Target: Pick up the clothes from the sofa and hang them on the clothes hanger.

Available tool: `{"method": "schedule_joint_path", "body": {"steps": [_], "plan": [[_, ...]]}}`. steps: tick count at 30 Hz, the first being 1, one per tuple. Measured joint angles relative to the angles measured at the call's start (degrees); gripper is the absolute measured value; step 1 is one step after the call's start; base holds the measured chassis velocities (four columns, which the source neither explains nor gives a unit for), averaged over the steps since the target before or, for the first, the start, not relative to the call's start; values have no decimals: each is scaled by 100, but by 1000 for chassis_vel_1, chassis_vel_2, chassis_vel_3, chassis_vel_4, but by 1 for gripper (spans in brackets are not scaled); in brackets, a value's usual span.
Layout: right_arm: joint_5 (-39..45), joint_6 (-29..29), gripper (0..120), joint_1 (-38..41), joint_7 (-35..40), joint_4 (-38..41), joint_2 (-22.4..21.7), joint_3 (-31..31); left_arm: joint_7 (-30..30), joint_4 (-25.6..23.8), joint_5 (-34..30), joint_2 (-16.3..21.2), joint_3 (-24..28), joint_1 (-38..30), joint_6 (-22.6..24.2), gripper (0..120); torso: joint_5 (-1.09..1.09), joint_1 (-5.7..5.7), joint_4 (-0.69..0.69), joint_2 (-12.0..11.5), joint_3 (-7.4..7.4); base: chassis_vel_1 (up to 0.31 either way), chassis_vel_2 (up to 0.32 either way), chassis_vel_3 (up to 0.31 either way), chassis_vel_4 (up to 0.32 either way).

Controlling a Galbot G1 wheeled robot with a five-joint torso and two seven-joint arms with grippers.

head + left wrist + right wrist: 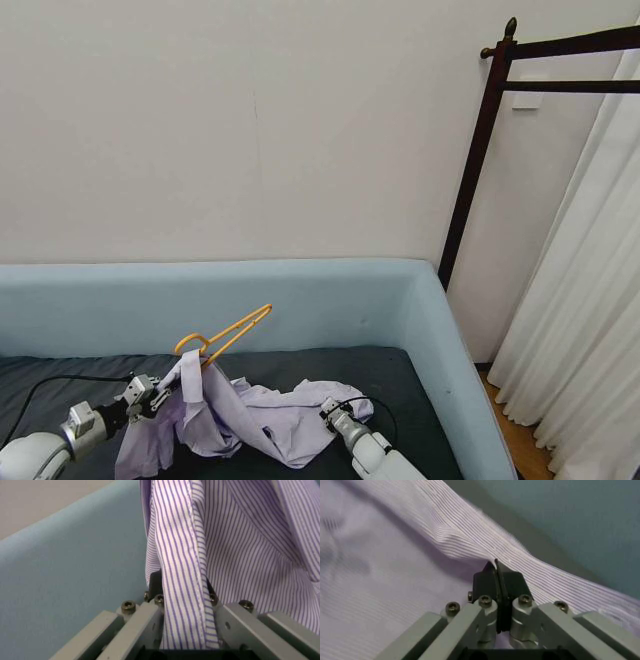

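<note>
Crumpled purple-striped shirt (262, 420), stitched edge clamped in left hand (181, 585); right hand (496, 570) pinched together against cloth.

A plain cream wall (250, 130) spans the background; white curtains (590, 300) hang at the right; a strip of wooden floor (505, 415) lies beneath them.

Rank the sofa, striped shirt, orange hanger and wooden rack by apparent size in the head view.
Largest: sofa.
Next: striped shirt and wooden rack, unsure; the rack is taller but thin and farther off.
Smallest: orange hanger.
</note>
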Motion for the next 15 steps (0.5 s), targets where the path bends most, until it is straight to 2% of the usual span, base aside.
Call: {"method": "schedule_joint_path", "body": {"steps": [3,5,6,10,11,13,14,15], "plan": [[425,93,0,-92,-121,561,2,-60,79,70,-151,-21,25,-42,-79,1,0,0,2,0,0,0,0,0,0],[888,213,0,-125,-194,1029,-53,-69,354,138,-468,-40,57,-70,-228,1,3,0,5,0,0,0,0,0,0],[888,213,0,-125,-194,1029,-53,-69,354,138,-468,-40,57,-70,-228,1,3,0,5,0,0,0,0,0,0],[2275,191,0,-144,-250,2162,-619,-75,1783,350,-1313,-70,107,-100,-528,1,0,0,0,0,0,0,0,0,0],[2275,191,0,-144,-250,2162,-619,-75,1783,350,-1313,-70,107,-100,-528,1,0,0,0,0,0,0,0,0,0],[2875,112,0,-158,-230,2752,-991,-52,2429,497,-1323,-98,119,-165,-549,1,1,0,-1,0,0,0,0,0,0],[3121,79,0,-178,-222,3056,-1172,-25,2622,581,-1196,-127,128,-228,-555,1,1,0,0,0,0,0,0,0,0],[3121,79,0,-178,-222,3056,-1172,-25,2622,581,-1196,-127,128,-228,-555,1,1,0,0,0,0,0,0,0,0]]}}
